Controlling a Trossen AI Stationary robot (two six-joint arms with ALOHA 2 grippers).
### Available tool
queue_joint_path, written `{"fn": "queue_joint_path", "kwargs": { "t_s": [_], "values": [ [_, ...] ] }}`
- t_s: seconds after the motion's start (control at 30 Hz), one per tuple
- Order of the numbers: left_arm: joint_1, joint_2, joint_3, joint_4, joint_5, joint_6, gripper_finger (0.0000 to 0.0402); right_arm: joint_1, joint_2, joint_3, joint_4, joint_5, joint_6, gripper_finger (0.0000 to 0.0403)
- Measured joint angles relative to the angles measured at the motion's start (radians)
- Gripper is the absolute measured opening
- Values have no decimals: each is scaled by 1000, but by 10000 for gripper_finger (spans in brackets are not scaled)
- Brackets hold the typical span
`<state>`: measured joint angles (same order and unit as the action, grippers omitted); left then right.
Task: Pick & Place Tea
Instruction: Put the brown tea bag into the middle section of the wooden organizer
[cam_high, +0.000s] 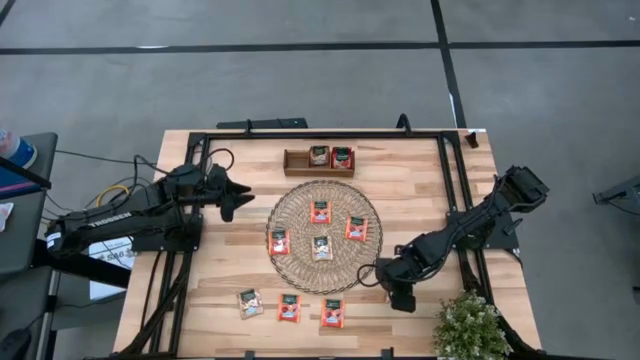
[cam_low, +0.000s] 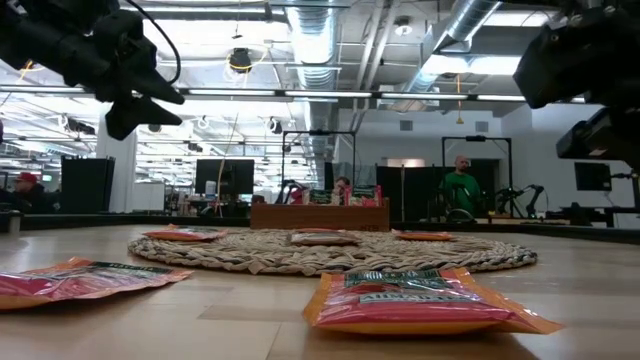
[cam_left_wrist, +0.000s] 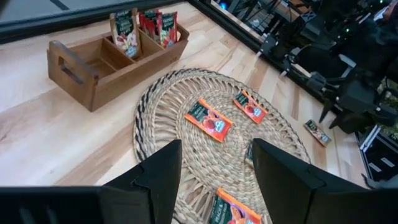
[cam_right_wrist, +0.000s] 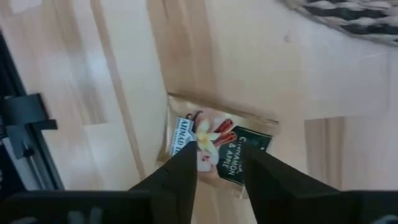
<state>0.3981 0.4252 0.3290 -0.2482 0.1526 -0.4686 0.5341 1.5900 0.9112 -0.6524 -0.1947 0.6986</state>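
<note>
Four tea sachets lie flat on the round woven mat (cam_high: 323, 235), most of them red-orange (cam_high: 356, 228). A few more stand in the wooden tray (cam_high: 320, 160) at the far side. Three lie on the bare wood near the table's near edge (cam_high: 289, 307). My right gripper (cam_high: 400, 296) is open and points down over one more sachet (cam_right_wrist: 249, 127), pale gold with a flower picture, flat on the table right of the mat. In the right wrist view its fingers (cam_right_wrist: 221, 155) stand over the sachet's two sides. My left gripper (cam_high: 238, 197) hangs open in the air left of the mat (cam_left_wrist: 214, 149).
A black frame (cam_high: 452, 190) runs along the table's edges. A small green plant (cam_high: 470, 328) stands at the near right corner, close to my right arm. Bare wood shows left of the mat and between the mat and the tray.
</note>
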Motion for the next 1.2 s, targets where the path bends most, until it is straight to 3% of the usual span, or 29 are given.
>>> {"fn": "queue_joint_path", "kwargs": {
  "t_s": [0.33, 0.5, 0.67, 1.2],
  "values": [
    [0, 0, 0, -13, 9, 9, 188, 37, 2, 0, -74, 69, 51, 178],
    [0, 0, 0, -12, 6, 49, 188, 76, 2, -5, -65, 102, 88, 174],
    [0, 0, 0, -6, 2, 102, 188, 93, 3, -93, 40, 66, 166, 161],
    [0, 0, 0, 26, -19, 98, 188, 23, -1, -148, 111, 56, 159, 152]
  ]
}}
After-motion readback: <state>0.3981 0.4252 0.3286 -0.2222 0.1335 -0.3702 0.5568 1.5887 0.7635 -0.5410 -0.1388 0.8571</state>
